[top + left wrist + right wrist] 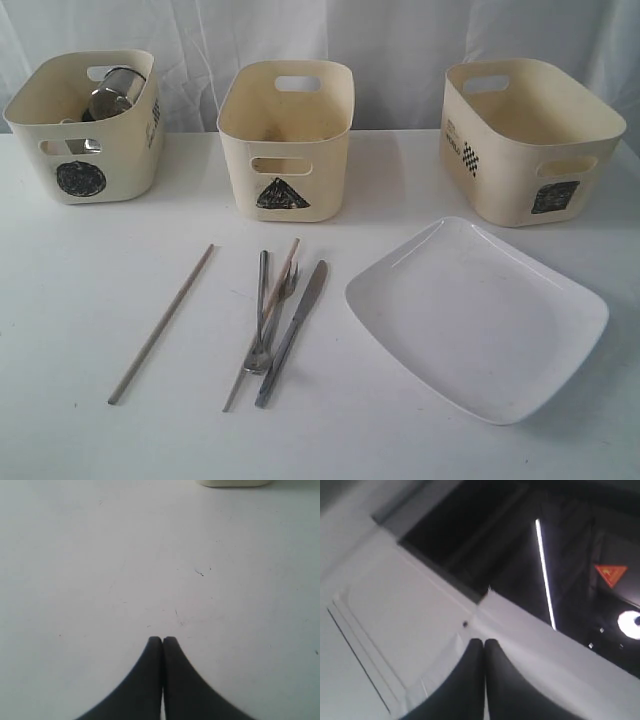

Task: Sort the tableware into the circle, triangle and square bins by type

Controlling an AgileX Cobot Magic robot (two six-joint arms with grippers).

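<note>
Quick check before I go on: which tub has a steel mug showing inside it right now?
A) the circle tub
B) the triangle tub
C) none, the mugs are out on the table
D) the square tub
A: a shiny steel mug shows over the rim of the tub marked with the black scribbled circle, at the left of the exterior view.

The white table (70,300) carries 3 cream tubs along its far edge: the circle bin (120,165) left, the triangle bin (300,150) middle and the square bin (500,160) right. Nearer the front edge lie 2 chopsticks (161,323), a fork (258,358), a knife (292,330) and, rightward, a white plate (480,320).
</note>
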